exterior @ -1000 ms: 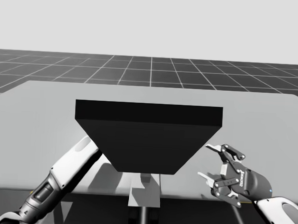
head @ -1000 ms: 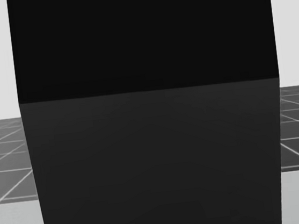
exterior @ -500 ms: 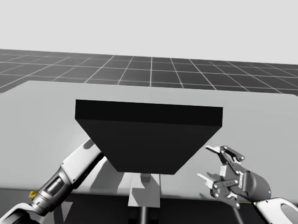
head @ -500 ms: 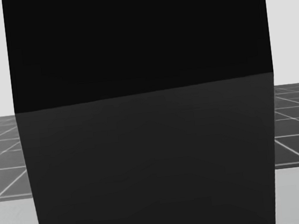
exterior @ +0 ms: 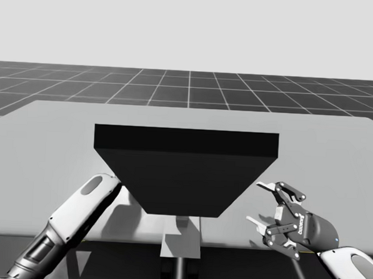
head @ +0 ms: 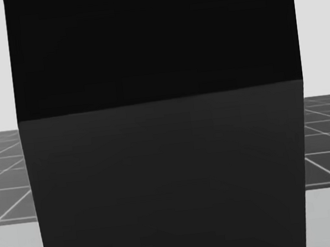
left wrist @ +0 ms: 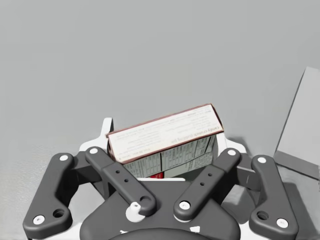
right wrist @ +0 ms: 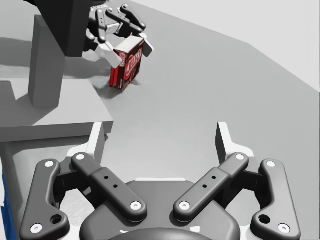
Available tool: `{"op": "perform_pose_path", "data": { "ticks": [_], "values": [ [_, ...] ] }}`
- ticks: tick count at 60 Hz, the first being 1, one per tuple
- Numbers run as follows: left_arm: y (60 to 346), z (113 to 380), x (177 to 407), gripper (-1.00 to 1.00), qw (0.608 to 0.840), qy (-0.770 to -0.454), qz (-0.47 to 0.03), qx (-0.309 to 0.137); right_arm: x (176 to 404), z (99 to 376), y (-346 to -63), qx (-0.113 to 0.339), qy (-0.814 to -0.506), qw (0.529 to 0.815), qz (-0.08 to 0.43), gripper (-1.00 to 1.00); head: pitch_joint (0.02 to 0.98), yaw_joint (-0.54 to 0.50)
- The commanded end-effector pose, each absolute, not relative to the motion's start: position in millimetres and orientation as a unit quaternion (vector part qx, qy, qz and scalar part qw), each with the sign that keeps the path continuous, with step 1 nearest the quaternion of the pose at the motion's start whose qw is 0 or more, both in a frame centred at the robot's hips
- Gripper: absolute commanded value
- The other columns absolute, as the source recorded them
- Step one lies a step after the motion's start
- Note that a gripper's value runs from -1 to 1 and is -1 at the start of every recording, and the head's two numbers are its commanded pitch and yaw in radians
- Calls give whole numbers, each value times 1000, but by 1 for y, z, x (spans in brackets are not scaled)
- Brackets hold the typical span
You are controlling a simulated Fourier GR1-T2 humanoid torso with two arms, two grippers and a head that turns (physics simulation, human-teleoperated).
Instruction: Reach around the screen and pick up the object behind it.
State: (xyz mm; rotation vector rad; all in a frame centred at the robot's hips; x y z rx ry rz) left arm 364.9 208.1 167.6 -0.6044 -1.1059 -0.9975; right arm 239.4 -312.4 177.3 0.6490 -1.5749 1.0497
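Where the red box (right wrist: 127,65) is: behind the black screen (exterior: 185,170), tipped a bit, low by the table (exterior: 336,153); I cannot tell if it touches.
Left fingers (left wrist: 106,132): pinching the red box from both sides.
Right fingers (right wrist: 227,140): spread wide with nothing between them, over the table beside the screen.

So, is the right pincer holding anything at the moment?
No, the right pincer stands open, with bare table in its gap.
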Motion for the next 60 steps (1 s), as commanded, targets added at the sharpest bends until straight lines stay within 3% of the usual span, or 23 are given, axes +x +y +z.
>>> {"op": "perform_pose_path", "data": {
  "ticks": [1, 13, 31, 39, 47, 57, 60],
  "values": [
    [236, 182, 355, 1000, 678, -495, -469, -276, 240, 178, -313, 276, -669, 532, 439, -1000, 176, -5],
    [280, 198, 336, 1000, 684, -520, -450, -244, 240, 180, -312, 273, -673, 530, 439, -1000, 165, 1],
    [326, 251, 316, 1000, 670, -586, -419, -178, 241, 181, -313, 263, -677, 530, 438, -1000, 155, 6],
    [333, 288, 309, 1000, 649, -628, -402, -152, 241, 182, -313, 262, -681, 528, 434, -1000, 155, 6],
    [336, 328, 299, 1000, 612, -680, -383, -126, 241, 182, -314, 261, -683, 528, 432, -1000, 151, 7],
    [336, 365, 288, 1000, 569, -741, -335, -122, 242, 182, -315, 256, -682, 531, 432, -1000, 149, 6],
    [336, 371, 286, 1000, 566, -747, -326, -121, 243, 182, -316, 254, -676, 538, 434, -1000, 150, 6]
  ]
}}
